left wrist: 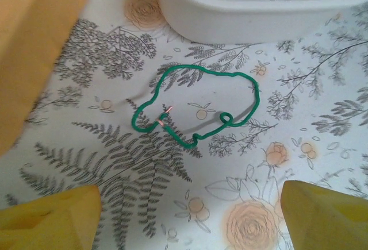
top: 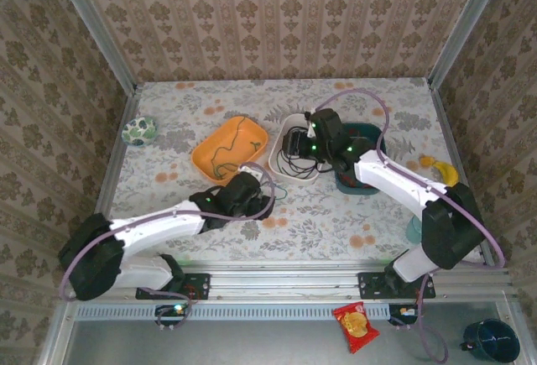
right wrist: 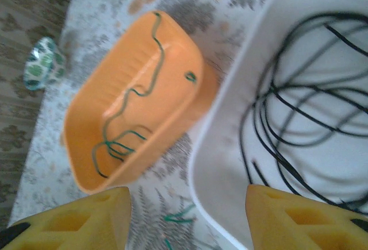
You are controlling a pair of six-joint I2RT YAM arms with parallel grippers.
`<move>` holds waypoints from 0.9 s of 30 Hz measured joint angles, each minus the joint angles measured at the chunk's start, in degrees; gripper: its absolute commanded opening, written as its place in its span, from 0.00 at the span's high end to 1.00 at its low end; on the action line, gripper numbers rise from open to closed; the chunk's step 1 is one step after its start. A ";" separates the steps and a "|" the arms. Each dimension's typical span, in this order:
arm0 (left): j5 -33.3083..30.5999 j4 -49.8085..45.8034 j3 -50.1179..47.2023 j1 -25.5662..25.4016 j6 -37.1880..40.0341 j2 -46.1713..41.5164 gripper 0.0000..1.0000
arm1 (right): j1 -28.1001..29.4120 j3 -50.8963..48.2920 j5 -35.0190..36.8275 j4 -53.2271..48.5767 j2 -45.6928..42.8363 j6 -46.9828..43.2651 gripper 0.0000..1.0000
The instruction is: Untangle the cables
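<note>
A thin green cable (left wrist: 144,125) lies in a loose loop on the flowered tablecloth, its bare copper ends crossing at the left. My left gripper (left wrist: 192,221) hovers just short of it, open, with nothing between its yellow fingers. Black cables (right wrist: 287,118) are coiled in the white tray (right wrist: 230,135). Dark green cables (right wrist: 150,72) lie in the orange tray (right wrist: 167,60). My right gripper (right wrist: 187,221) hangs open above the white tray, holding nothing. From above, the left gripper (top: 252,193) is in front of the trays and the right gripper (top: 315,134) is over the white tray (top: 277,157).
A teal bowl (top: 365,134) stands right of the white tray, under the right arm. A banana (top: 442,169) lies at the far right and a green patterned bowl (top: 138,130) at the far left. The orange tray (left wrist: 34,43) and white tray (left wrist: 241,20) border the green cable.
</note>
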 measured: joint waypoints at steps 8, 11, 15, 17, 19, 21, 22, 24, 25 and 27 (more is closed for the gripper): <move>-4.37 2.49 3.30 1.66 -1.36 8.90 0.24 | -2.01 -4.92 0.35 -2.19 -4.85 -0.11 0.46; -4.72 4.90 4.07 3.26 -2.71 10.91 0.30 | -2.21 -4.96 0.46 -2.19 -5.49 -0.55 0.46; -4.55 5.51 4.87 5.25 -4.22 14.21 0.33 | -2.21 -5.11 0.44 -2.25 -5.55 -0.87 0.46; -4.24 4.96 6.03 5.49 -4.42 16.06 0.34 | -2.21 -5.18 0.44 -2.29 -5.55 -1.01 0.46; -3.69 4.42 7.43 5.49 -4.59 17.73 0.37 | -2.32 -5.27 0.44 -2.29 -5.55 -1.05 0.47; -3.15 4.48 8.39 5.46 -4.63 18.91 0.45 | -2.49 -5.35 0.44 -2.32 -5.55 -1.05 0.47; -2.97 4.48 8.79 5.46 -4.74 19.50 0.53 | -2.58 -5.42 0.44 -2.29 -5.55 -1.05 0.47; -2.69 4.35 9.31 5.46 -4.61 20.50 0.64 | -2.69 -5.44 0.44 -2.34 -5.55 -1.07 0.47; -2.51 4.31 9.53 5.46 -4.66 21.00 0.72 | -2.75 -5.44 0.44 -2.34 -5.55 -1.05 0.47; -2.34 3.82 9.99 5.38 -4.35 21.33 0.84 | -2.84 -5.55 0.42 -2.32 -5.73 -1.05 0.47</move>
